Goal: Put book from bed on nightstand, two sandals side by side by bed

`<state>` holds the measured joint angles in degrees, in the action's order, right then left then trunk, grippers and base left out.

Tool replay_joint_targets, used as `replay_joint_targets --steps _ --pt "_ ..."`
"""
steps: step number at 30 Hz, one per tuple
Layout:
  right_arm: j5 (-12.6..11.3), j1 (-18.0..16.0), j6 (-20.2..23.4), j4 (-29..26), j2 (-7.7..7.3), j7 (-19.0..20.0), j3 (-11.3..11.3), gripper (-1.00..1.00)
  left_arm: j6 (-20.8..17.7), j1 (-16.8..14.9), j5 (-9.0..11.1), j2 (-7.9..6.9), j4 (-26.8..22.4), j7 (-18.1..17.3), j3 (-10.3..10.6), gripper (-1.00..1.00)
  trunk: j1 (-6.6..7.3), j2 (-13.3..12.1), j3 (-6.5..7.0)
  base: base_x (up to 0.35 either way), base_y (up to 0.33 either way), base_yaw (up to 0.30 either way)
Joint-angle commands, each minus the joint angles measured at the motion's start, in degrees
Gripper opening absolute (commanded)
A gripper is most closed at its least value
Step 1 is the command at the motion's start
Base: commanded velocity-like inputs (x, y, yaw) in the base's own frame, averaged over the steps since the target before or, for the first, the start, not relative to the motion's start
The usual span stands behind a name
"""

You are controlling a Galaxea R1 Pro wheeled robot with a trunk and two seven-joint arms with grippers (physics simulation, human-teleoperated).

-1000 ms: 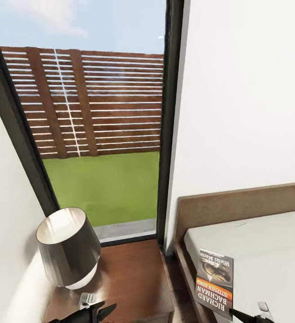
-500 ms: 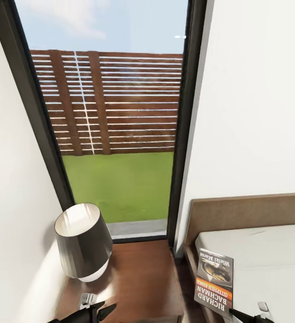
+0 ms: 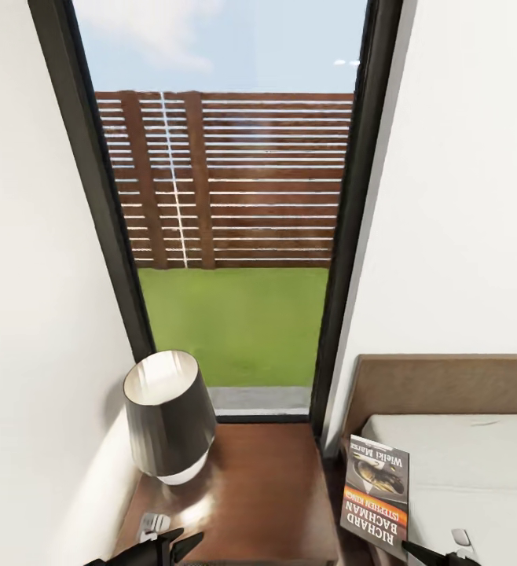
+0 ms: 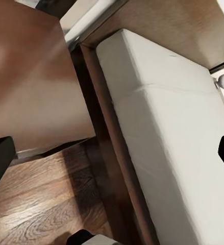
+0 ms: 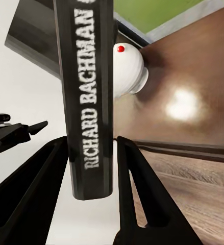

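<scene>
1. since a second ago the head view has swung left: window, lamp and nightstand sit further right in the picture, while the book and both grippers keep their places in it, so the camera turned, not the things.
2. window (image 3: pixel 235 236): tall, black-framed, showing sky, a slatted fence and grass.
3. bed (image 3: pixel 478 472): pale mattress in a brown frame with headboard, at lower right of the head view; the left wrist view shows its mattress (image 4: pixel 173 153) beside the nightstand, a strip of plank floor (image 4: pixel 45 204) between them.
4. nightstand (image 3: pixel 258 495): glossy brown top, below the window, just left of the bed.
5. lamp (image 3: pixel 168 417): dark shade on a white base, standing on the nightstand's left rear part.
6. book (image 3: pixel 378 495): held upright off the bed, above the gap between nightstand and bed edge; its spine (image 5: pixel 89 97) reads "richard bachman".
7. right gripper (image 5: pixel 91 168): both fingers clenched on the book's lower end.
8. left gripper (image 3: pixel 172 544): low over the nightstand's front edge; jaws spread apart, grasping nothing.
</scene>
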<state>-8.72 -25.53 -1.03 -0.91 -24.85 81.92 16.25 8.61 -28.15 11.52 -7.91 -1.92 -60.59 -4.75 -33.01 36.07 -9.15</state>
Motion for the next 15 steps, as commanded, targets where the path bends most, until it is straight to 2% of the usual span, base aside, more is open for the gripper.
replay_joint_targets --steps 1,10,15 --pt "-0.33 -0.05 -0.11 0.04 -0.02 0.14 -0.17 -1.0 0.27 -0.06 -0.36 0.0 0.08 -0.15 -0.43 1.0 -0.02 0.09 -0.1 0.0 0.0 0.054" --pt "-0.33 -0.05 -0.11 0.03 -0.03 0.17 -0.17 -1.0 0.26 -0.06 -0.36 0.0 0.08 -0.11 -0.43 1.0 -0.02 0.09 -0.1 0.009 0.0 0.011" --pt "-0.33 -0.05 -0.11 0.1 -0.03 0.23 -0.14 -1.0 0.2 -0.06 -0.36 0.0 0.08 -0.07 -0.43 1.0 -0.02 0.09 -0.1 0.233 0.0 0.0"
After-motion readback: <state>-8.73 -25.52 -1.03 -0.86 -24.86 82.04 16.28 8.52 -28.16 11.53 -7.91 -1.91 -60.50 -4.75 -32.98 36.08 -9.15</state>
